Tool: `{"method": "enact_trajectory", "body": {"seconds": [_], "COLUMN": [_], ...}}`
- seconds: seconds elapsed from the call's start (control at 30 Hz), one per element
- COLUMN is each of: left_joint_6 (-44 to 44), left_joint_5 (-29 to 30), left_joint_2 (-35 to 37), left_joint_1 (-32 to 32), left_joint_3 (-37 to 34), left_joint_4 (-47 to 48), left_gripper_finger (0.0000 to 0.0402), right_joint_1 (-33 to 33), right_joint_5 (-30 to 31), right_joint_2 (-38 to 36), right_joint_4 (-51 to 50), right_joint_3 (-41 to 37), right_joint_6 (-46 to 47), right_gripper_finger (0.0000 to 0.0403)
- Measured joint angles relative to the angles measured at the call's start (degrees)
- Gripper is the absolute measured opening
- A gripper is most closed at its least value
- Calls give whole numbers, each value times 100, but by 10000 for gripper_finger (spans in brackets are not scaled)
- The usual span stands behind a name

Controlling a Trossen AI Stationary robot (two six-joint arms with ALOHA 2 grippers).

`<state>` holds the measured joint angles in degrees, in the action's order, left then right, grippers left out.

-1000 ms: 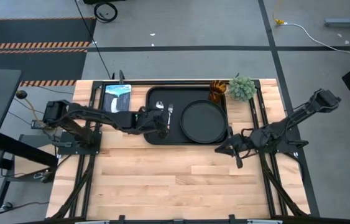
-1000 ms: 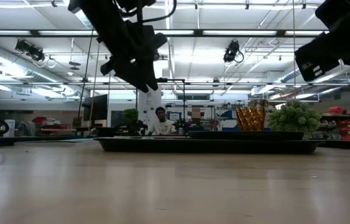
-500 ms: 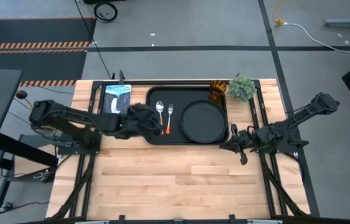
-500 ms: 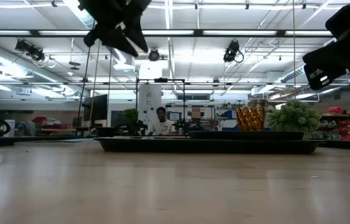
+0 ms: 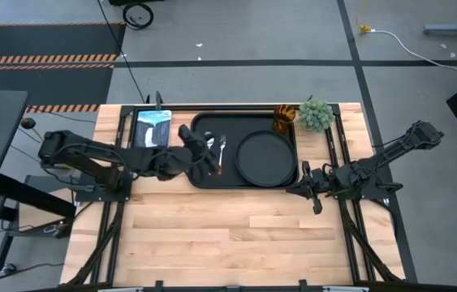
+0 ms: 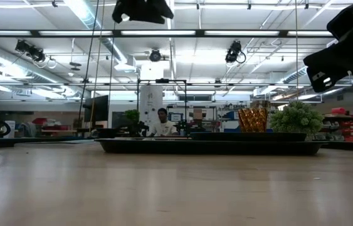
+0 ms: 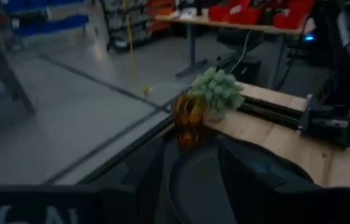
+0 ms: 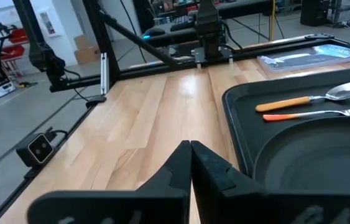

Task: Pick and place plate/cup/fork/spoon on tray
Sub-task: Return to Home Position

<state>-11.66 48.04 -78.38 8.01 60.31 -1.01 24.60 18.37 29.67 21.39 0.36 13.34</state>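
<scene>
The black tray [image 5: 204, 123] lies at the table's far middle. On it the round black plate [image 5: 266, 158] sits on the right, with the fork [image 8: 324, 114] and the spoon [image 8: 311, 99] side by side on the left. The amber cup [image 5: 283, 119] stands at the tray's far right corner. My left gripper [image 5: 208, 154] hangs open high above the spoon and fork, partly hiding them in the high view, and holds nothing. My right gripper [image 5: 305, 185] is shut and empty, off the tray's near right corner.
A fuzzy green potted plant [image 5: 316, 113] stands just right of the cup. A blue-and-white packet [image 5: 153, 128] lies left of the tray. The near half of the wooden table [image 5: 236, 235] is bare. A person [image 6: 162, 122] sits far behind the table.
My left gripper has risen from just above the spoon and fork, drawing back toward the table's left edge and then coming over them again, higher up. The spoon and fork stay lying on the tray. My right gripper has shifted slightly toward the right edge.
</scene>
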Motion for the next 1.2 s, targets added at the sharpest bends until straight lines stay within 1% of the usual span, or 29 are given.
{"method": "enact_trajectory", "body": {"seconds": [0.1,0.17,0.33,0.37,0.43,0.53,0.83,1.03,1.1,1.2], "left_joint_6": [458,645,1037,1116,1302,1386,96,-1088,-1307,-1343], "left_joint_5": [-78,-354,-1780,-2039,-2359,-2448,-2441,-2434,-2436,-2436], "left_joint_2": [-147,-159,-79,-57,1,22,1,1,1,1], "left_joint_1": [2,5,151,203,320,453,509,496,496,497], "left_joint_3": [-2,-9,-11,-11,2,1,-3,-4,-4,-4], "left_joint_4": [-451,-548,-715,-875,-1129,-1435,-1506,-1528,-1532,-1512], "left_gripper_finger": [162,162,162,162,162,162,162,162,162,162], "right_joint_1": [0,0,0,0,0,0,0,0,0,0], "right_joint_5": [0,-2,-2,-2,-2,-4,-4,-4,-7,-7], "right_joint_2": [1,0,2,2,2,2,2,2,2,2], "right_joint_4": [-2,-3,-4,-2,-4,-1,15,26,44,42], "right_joint_3": [0,0,0,0,0,0,0,0,0,0], "right_joint_6": [0,0,0,0,0,0,0,0,0,0], "right_gripper_finger": [17,18,18,19,18,18,20,20,20,20]}}
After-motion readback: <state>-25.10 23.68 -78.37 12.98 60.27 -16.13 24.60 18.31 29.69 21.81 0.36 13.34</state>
